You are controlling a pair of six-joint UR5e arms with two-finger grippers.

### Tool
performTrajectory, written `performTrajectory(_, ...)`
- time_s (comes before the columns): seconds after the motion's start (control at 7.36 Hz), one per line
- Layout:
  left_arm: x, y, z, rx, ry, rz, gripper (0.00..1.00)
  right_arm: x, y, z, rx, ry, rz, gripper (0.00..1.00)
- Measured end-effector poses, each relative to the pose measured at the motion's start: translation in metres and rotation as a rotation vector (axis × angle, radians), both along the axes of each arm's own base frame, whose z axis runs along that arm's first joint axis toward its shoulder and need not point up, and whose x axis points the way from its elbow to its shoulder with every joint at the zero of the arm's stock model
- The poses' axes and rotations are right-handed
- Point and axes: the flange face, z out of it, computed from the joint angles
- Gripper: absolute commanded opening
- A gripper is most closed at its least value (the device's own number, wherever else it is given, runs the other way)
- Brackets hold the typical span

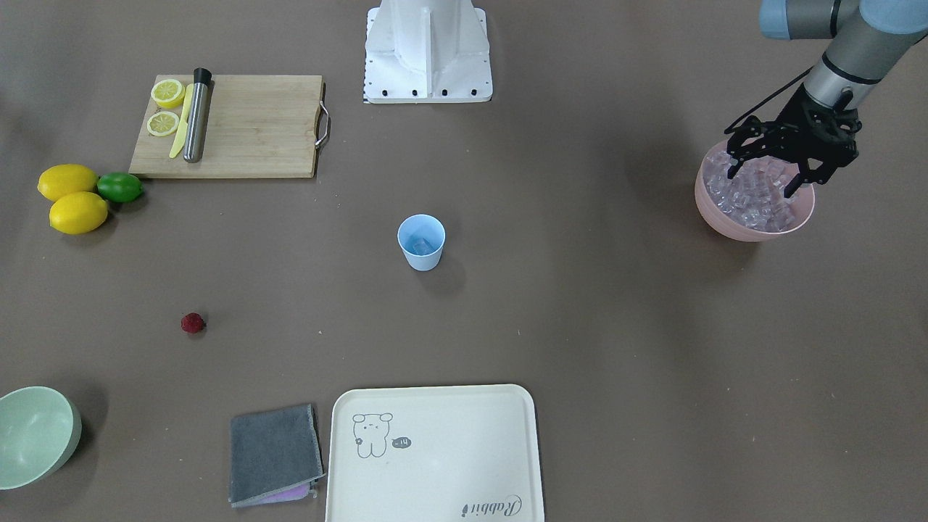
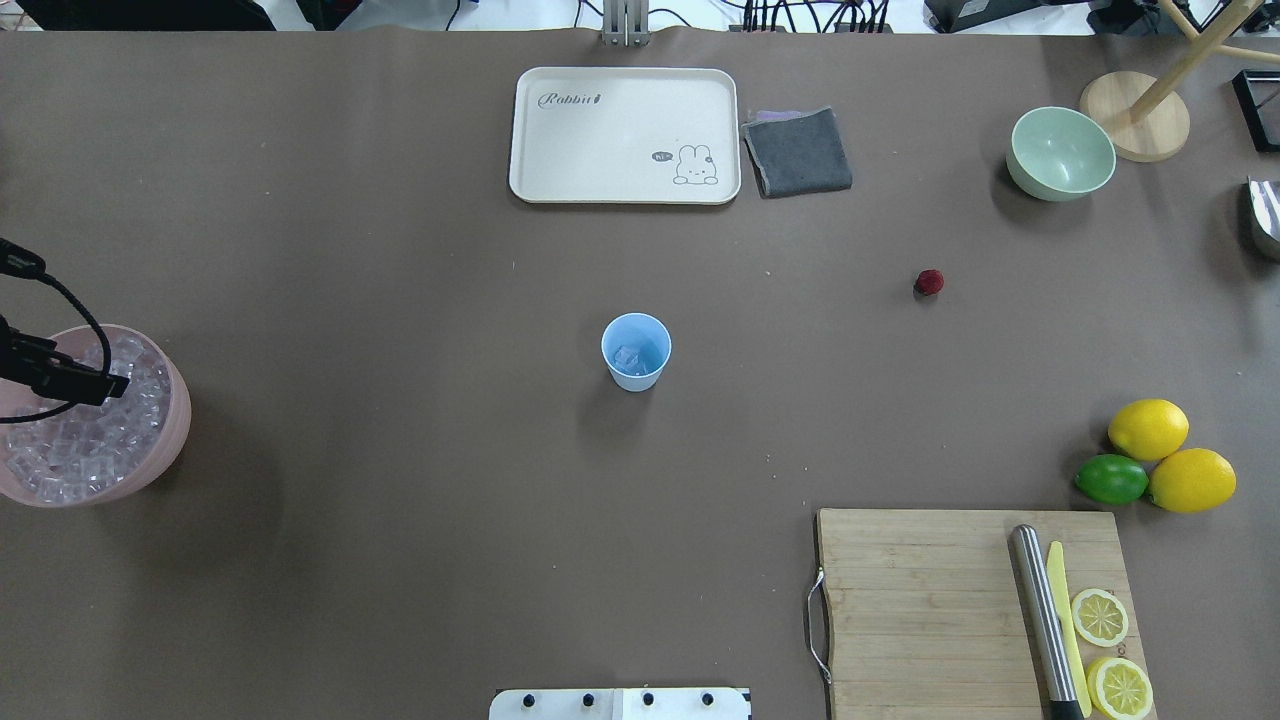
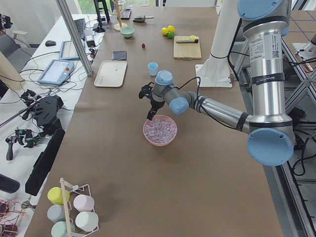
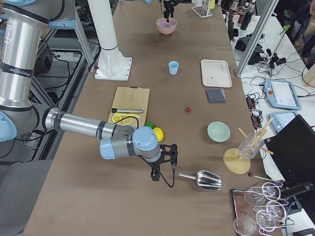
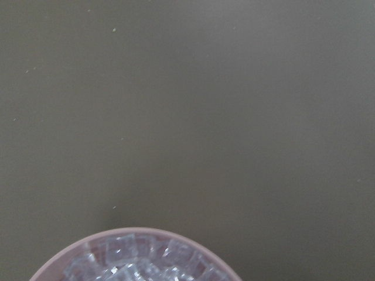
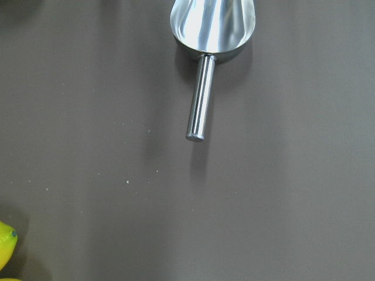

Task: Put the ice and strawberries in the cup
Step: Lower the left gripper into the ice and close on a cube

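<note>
The light-blue cup [image 1: 421,243] [image 2: 636,352] stands upright mid-table with a clear cube of ice inside. Most of the ice [image 1: 754,203] [image 5: 135,263] fills a pink bowl [image 1: 754,230] [image 2: 172,440] at the table's left end. My left gripper [image 1: 763,180] hangs open over that bowl, its fingertips above the ice pile and nothing clamped between them. One small dark-red strawberry [image 1: 193,323] [image 2: 929,282] lies alone on the table, right of the cup. My right gripper [image 4: 160,168] shows only in the exterior right view, low over the table near a metal scoop; it is open.
A metal scoop [image 6: 212,23] [image 4: 204,179] lies under the right wrist. A wooden board [image 2: 960,600] carries lemon slices, a yellow knife and a steel muddler. Two lemons and a lime [image 2: 1112,479] sit beside it. A cream tray [image 2: 625,135], grey cloth [image 2: 797,150] and green bowl [image 2: 1062,152] line the far edge.
</note>
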Motion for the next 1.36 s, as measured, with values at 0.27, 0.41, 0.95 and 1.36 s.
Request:
performTrajectory(0.27, -0.003, 0.011, 0.038, -0.004, 0.033, 0.025, 0.94, 0.0, 0.0, 0.0, 0.0, 0.0, -0.001, 1.0)
performTrajectory(0.41, -0.008, 0.02, 0.046, -0.009, 0.045, 0.037, 0.84, 0.0, 0.0, 0.0, 0.001, 0.0, -0.001, 1.0)
performTrajectory(0.95, -0.016, 0.046, 0.06, -0.012, 0.079, 0.08, 0.66, -0.001, 0.0, 0.0, 0.002, 0.0, -0.002, 1.0)
performTrajectory(1.36, -0.005, 0.044, 0.048, -0.019, 0.119, 0.105, 0.66, -0.001, 0.0, 0.0, 0.001, 0.0, -0.004, 1.0)
